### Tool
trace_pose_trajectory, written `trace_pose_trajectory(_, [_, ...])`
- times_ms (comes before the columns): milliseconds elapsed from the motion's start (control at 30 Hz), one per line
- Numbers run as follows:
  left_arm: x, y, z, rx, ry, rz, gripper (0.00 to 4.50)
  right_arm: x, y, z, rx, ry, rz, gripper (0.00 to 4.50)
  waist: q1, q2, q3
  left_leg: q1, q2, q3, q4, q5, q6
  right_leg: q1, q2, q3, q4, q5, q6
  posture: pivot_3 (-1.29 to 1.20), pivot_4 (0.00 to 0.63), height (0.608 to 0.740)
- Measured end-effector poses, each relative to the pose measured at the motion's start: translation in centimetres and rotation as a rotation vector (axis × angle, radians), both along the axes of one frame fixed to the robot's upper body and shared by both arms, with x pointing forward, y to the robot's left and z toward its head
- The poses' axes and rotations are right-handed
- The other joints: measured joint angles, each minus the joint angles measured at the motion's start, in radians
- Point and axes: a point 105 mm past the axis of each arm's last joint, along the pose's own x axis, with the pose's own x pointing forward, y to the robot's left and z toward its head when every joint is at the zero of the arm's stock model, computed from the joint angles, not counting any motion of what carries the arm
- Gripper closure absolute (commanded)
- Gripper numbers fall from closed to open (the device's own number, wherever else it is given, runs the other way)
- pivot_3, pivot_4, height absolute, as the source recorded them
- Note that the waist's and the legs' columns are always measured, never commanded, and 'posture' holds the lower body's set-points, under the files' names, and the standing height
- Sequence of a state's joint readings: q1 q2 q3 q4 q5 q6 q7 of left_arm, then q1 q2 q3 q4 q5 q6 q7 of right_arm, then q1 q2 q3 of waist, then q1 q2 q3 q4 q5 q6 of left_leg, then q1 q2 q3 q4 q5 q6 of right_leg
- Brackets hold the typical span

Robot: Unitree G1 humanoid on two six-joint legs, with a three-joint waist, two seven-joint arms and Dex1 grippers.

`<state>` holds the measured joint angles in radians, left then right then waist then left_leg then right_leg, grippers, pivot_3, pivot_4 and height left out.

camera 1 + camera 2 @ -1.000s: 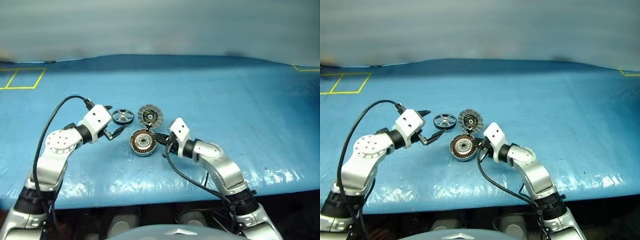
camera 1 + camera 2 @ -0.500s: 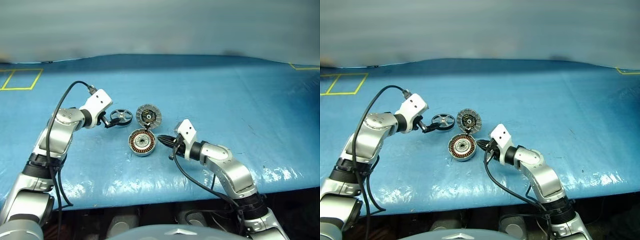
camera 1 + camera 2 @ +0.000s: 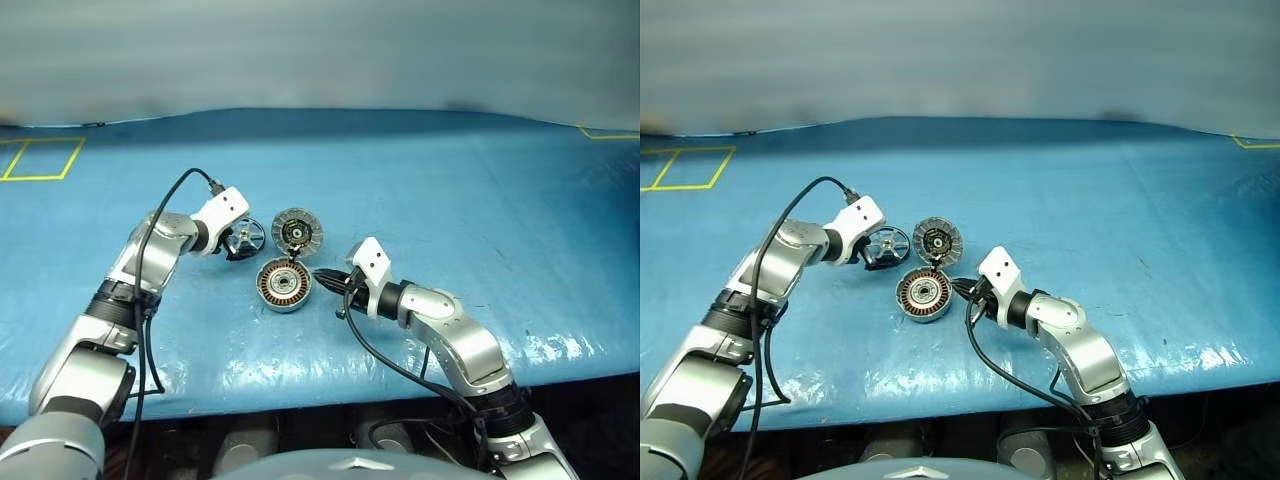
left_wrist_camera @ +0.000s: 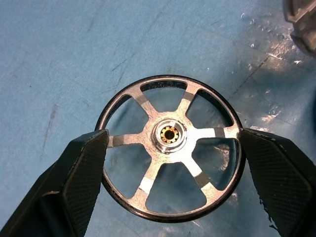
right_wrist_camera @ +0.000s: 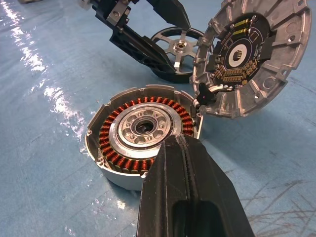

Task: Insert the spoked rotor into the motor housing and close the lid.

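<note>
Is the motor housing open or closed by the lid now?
Open. The motor housing shows its copper windings uncovered; the lid stands tilted at its edge, ribbed face visible, not seated. The spoked rotor lies apart on the table.

The left arm reaches forward and inward, elbow bent, wrist tipped down, a black cable looping over the forearm. The left gripper (image 4: pixel 170 143) has its jaws spread wide (one black textured finger (image 4: pixel 81 173) to either side). The right arm is bent at the elbow, forearm angled inward, and the right gripper (image 5: pixel 185 163) points left with its fingers pressed together.
</note>
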<state>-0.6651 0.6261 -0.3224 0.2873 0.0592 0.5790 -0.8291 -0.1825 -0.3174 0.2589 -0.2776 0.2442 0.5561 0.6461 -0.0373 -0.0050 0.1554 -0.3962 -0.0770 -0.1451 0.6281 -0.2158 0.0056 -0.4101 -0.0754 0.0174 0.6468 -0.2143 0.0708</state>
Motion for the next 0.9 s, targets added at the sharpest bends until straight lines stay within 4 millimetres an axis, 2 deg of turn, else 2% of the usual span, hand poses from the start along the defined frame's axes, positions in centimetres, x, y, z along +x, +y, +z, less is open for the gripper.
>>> trace_pose_trajectory(233, [0.0, 0.0, -0.2, 0.005, -0.001, -0.005, 0.0, 0.1, -0.1, 0.0, -0.004, -0.004, -0.009, 4.49, 0.0, 0.0, 0.0, 0.0, 0.0, 0.0, 0.001, 0.0, 0.0, 0.0, 0.0, 0.001, 0.002, 0.0, 0.0, 0.0, 0.15, 0.74])
trace_pose_trajectory(333, [-0.6, 0.4, -0.9, 0.017, 0.014, -0.006, 0.0, 0.2, -0.1, 0.0, -0.005, -0.005, -0.012, 4.49, -0.001, 0.0, 0.0, 0.001, 0.0, 0.001, 0.001, 0.0, 0.0, -0.001, 0.0, 0.001, 0.003, 0.0, 0.0, 0.0, 0.15, 0.74])
trace_pose_trajectory(400, [-1.1, 1.0, -1.8, 0.028, 0.039, 0.007, 0.38, 0.2, -0.1, 0.0, -0.006, -0.005, -0.013, 4.5, 0.0, 0.0, 0.0, 0.0, 0.0, 0.001, 0.001, 0.001, 0.0, -0.001, 0.0, 0.001, 0.003, 0.0, 0.0, 0.0, 0.15, 0.74])
trace_pose_trajectory(567, [-1.4, 2.3, -1.6, 0.066, 0.052, 0.015, 0.38, 0.1, 0.2, 0.1, -0.006, -0.007, -0.003, 4.5, 0.001, 0.0, 0.0, 0.0, 0.0, 0.001, 0.001, 0.001, 0.0, -0.001, 0.0, 0.001, 0.003, 0.0, 0.0, 0.0, 0.15, 0.74])
trace_pose_trajectory(733, [-1.4, 2.4, -1.6, 0.075, 0.059, 0.008, 0.38, 0.2, 0.2, 0.1, -0.009, -0.01, -0.005, 4.5, 0.001, 0.0, 0.0, 0.0, 0.0, 0.001, 0.001, 0.001, 0.0, -0.001, 0.0, 0.001, 0.003, 0.0, 0.0, 0.0, 0.15, 0.74])
trace_pose_trajectory(767, [-1.4, 2.3, -1.6, 0.075, 0.059, 0.007, 0.77, 0.2, 0.2, 0.1, -0.009, -0.011, -0.006, 4.5, 0.001, 0.0, 0.0, 0.0, 0.0, 0.001, 0.001, 0.001, 0.0, -0.001, 0.0, 0.001, 0.003, 0.0, 0.0, 0.0, 0.15, 0.74])
trace_pose_trajectory(867, [-1.3, 2.2, -1.5, 0.074, 0.05, 0.004, 1.52, 0.2, 0.2, 0.1, -0.01, -0.014, -0.009, 4.5, 0.001, 0.0, 0.0, 0.001, 0.0, 0.001, 0.001, 0.001, 0.0, -0.001, 0.0, 0.001, 0.003, 0.0, 0.0, 0.0, 0.15, 0.74])
trace_pose_trajectory(900, [-1.3, 2.3, -1.5, 0.075, 0.049, 0.005, 1.52, 0.3, 0.2, 0.1, -0.011, -0.015, -0.01, 4.5, 0.001, 0.0, 0.0, 0.001, 0.0, 0.001, 0.001, 0.001, 0.0, -0.001, 0.0, 0.001, 0.003, 0.0, 0.0, 0.0, 0.15, 0.74])
